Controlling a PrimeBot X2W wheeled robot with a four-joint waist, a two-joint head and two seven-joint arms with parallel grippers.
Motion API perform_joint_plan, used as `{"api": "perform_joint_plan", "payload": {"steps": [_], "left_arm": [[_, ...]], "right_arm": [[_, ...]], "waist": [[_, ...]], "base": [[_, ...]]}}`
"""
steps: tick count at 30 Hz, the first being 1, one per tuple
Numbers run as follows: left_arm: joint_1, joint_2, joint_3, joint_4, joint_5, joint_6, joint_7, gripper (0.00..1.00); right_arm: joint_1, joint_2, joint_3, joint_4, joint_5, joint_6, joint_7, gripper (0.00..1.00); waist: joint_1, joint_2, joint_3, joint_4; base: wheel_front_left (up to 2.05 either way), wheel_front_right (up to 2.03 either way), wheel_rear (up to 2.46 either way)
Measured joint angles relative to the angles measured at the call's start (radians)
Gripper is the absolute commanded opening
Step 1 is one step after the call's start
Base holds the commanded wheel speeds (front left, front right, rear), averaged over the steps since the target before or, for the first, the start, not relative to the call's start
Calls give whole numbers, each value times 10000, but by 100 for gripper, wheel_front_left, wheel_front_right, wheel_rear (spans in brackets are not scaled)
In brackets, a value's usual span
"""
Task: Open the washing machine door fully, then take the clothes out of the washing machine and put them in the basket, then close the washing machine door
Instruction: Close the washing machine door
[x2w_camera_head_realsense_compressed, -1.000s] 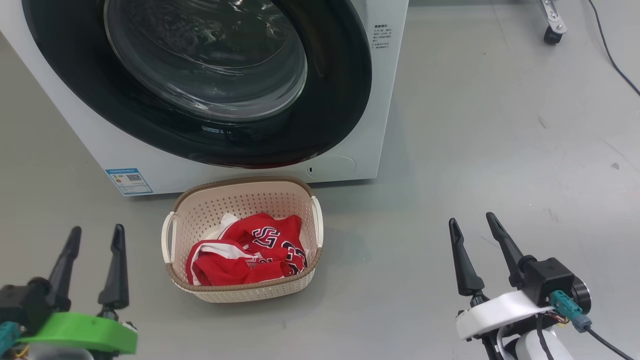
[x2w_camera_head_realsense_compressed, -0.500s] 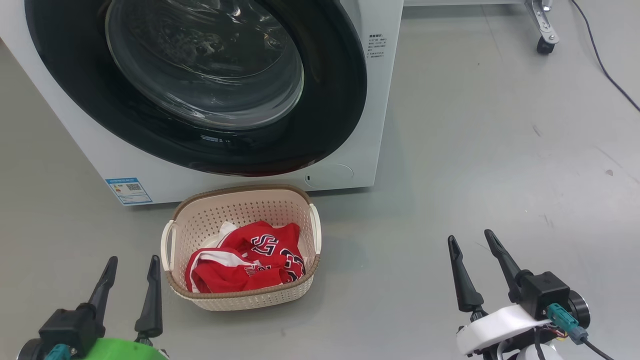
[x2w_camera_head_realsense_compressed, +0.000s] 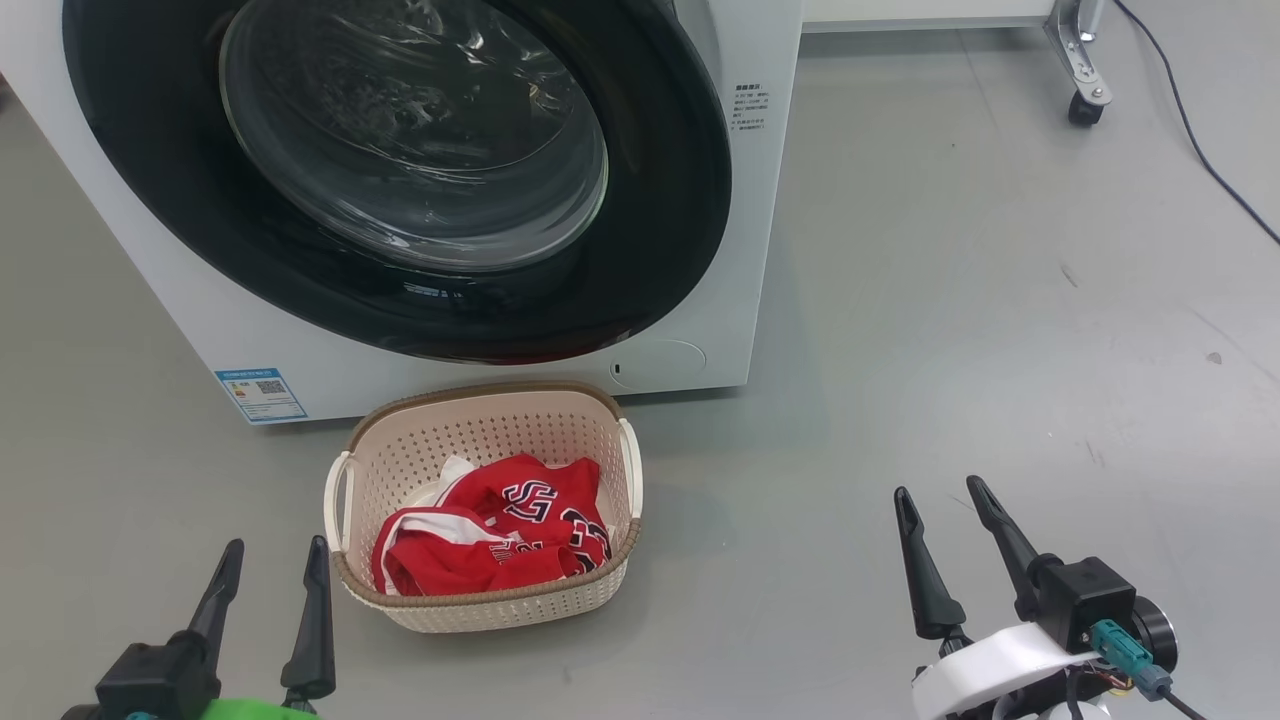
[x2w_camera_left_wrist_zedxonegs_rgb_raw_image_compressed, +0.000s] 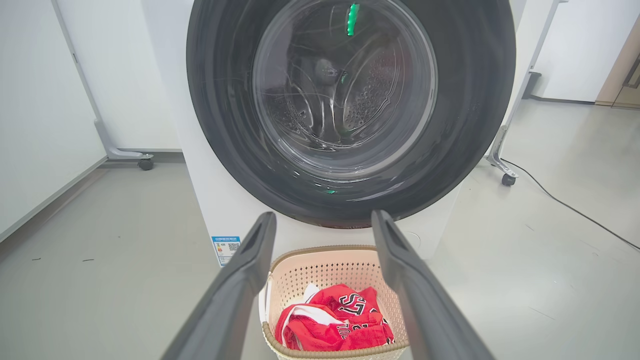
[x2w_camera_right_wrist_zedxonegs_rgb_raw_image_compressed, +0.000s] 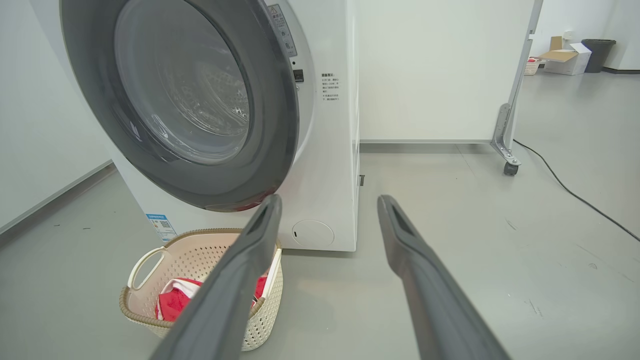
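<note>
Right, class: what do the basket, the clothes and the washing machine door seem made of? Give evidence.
Cream perforated basket: likely matte moulded plastic, regular holes. Red clothes: soft fabric, crumpled folds. Round washing machine door: glossy black rim, probably plastic; clear glass-like bowl showing reflections.

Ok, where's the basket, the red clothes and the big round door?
basket (x2w_camera_head_realsense_compressed: 500, 435): head view, bare inside back wall.
clothes (x2w_camera_head_realsense_compressed: 450, 555): head view, red fabric near the middle.
door (x2w_camera_head_realsense_compressed: 665, 200): head view, black rim, right side.

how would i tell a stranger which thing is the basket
Find the big white washing machine with its round black door. On the floor right in front sits the basket: small, cream, perforated plastic with a brown rim, holding red clothes.
</note>
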Motion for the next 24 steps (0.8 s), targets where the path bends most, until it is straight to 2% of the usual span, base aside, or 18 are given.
{"api": "perform_joint_plan", "payload": {"steps": [24], "left_arm": [[52,-117,13,-25,136,94,-134,100]], "right_arm": [[6,17,-48,-2,0,82,0,100]], "waist": [[1,0,111,-148]], "base": [[0,0,0]]}}
